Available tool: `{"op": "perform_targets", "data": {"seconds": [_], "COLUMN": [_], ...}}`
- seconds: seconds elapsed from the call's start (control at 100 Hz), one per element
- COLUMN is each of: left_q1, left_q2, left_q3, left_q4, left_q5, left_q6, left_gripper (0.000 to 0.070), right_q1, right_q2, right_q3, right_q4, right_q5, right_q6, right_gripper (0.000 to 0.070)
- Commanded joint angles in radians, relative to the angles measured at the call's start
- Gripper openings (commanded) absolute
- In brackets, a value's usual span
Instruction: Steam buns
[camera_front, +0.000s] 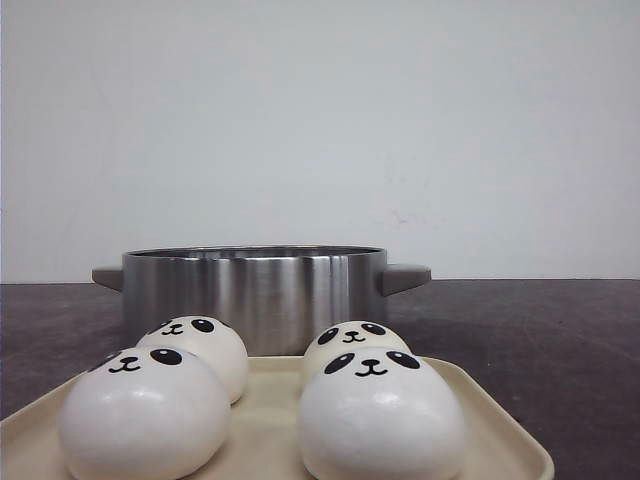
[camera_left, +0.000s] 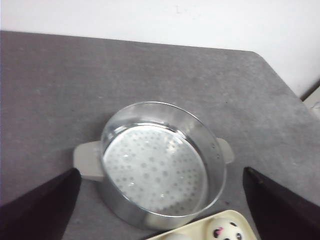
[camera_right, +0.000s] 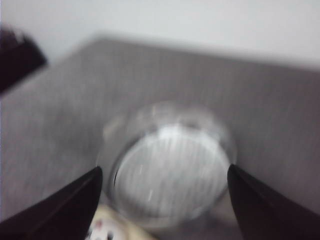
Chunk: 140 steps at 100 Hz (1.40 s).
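Note:
Four glossy white panda-face buns sit on a cream tray at the front: front left, back left, front right, back right. Behind the tray stands a steel steamer pot with grey handles; its perforated floor holds nothing. My left gripper is open high above the pot, with two buns at the frame edge. My right gripper is open above the pot too; that view is blurred. Neither gripper shows in the front view.
The dark grey table runs to a white wall behind. Its right edge shows in the left wrist view. A dark shape, perhaps the other arm, sits at the corner of the right wrist view.

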<state>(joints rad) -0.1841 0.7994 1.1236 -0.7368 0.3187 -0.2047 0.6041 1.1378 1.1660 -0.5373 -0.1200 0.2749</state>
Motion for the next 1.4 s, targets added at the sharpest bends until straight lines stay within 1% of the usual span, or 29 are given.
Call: {"op": "perform_targets", "data": {"seconds": [0.0,0.09,0.16,0.26,0.5,0.64,0.8,0.95,1.18,1.33,1.39], "left_q1": [-0.014,-0.034,-0.048,-0.068,-0.106,-0.114,-0.127,-0.138,-0.146,-0.146,-0.146], "left_q2": [0.004,0.004,0.004,0.004,0.005,0.004,0.005,0.004,0.005,0.005,0.005], "left_q3": [0.02,0.02,0.02,0.02,0.02,0.02,0.02,0.02,0.02,0.02,0.02], "left_q4": [0.007,-0.001,-0.01,-0.023,-0.043,-0.042,-0.041,-0.043,-0.041,-0.04,-0.039], "left_q5": [0.005,0.005,0.005,0.005,0.003,0.003,0.003,0.003,-0.008,-0.012,-0.012], "left_q6": [-0.024,-0.024,-0.024,-0.024,-0.019,-0.016,-0.016,-0.016,-0.008,-0.005,-0.004], "left_gripper": [0.0634,0.0634,0.0634,0.0634,0.0634,0.0634,0.0634,0.0634,0.0634,0.0634,0.0634], "right_q1": [0.004,0.007,0.016,0.041,0.129,0.159,0.166,0.166,0.164,0.166,0.166], "right_q2": [0.103,0.214,0.279,0.347,0.494,0.585,0.66,0.7,0.719,0.719,0.724], "right_q3": [0.08,0.159,0.179,0.179,0.179,0.179,0.179,0.177,0.177,0.177,0.177], "right_q4": [-0.147,-0.311,-0.385,-0.436,-0.383,-0.391,-0.403,-0.422,-0.354,-0.338,-0.338], "right_q5": [-0.021,-0.1,-0.145,-0.146,-0.14,-0.11,-0.103,-0.039,-0.04,-0.044,-0.045], "right_q6": [0.103,0.139,0.142,0.141,0.164,0.179,0.179,0.167,0.172,0.193,0.193], "right_gripper": [0.0499,0.0499,0.0499,0.0499,0.0499,0.0499,0.0499,0.0499,0.0497,0.0476,0.0445]}}
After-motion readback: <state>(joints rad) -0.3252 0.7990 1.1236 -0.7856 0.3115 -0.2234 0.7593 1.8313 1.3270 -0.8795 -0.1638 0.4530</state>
